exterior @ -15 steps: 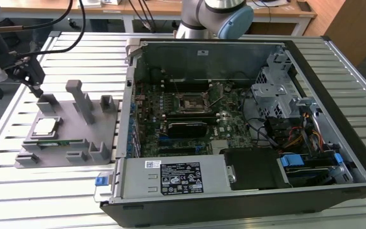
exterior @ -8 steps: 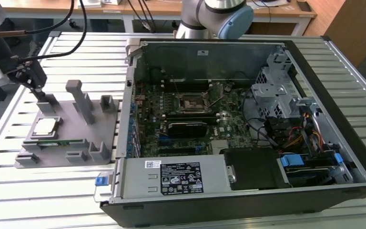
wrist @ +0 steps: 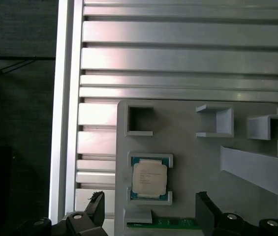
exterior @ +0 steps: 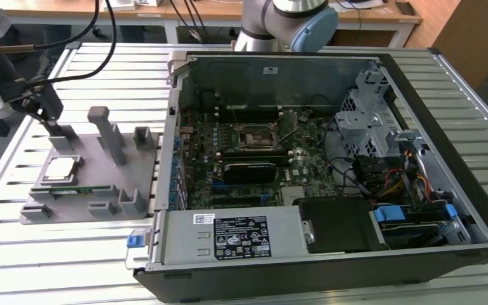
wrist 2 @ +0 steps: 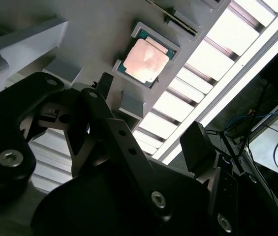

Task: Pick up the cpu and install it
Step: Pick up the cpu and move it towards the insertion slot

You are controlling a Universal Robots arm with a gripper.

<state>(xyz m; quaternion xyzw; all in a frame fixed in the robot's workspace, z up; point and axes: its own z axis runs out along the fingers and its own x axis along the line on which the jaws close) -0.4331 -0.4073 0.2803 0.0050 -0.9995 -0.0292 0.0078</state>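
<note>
The cpu (exterior: 61, 168) is a small square chip with a silver top, lying flat in a framed pocket of the grey holder plate (exterior: 83, 213) at the exterior view's left. It also appears in both wrist views, cpu (wrist: 149, 178) and cpu (wrist 2: 146, 60). My gripper (exterior: 53, 127) hangs above the far end of that plate, a short way off the cpu and not touching it. In the first wrist view my gripper (wrist: 151, 209) is open, its two black fingers set wider than the chip with nothing between them. The black socket (exterior: 257, 135) sits on the motherboard inside the open case.
The open computer case (exterior: 447, 82) lies at the exterior view's right, with drive cage, cables and power supply inside. Tall grey posts (exterior: 108, 136) stand on the holder plate. A green memory stick (wrist: 163, 223) lies in a slot next to the cpu. Below is a ribbed metal table (wrist: 178, 59).
</note>
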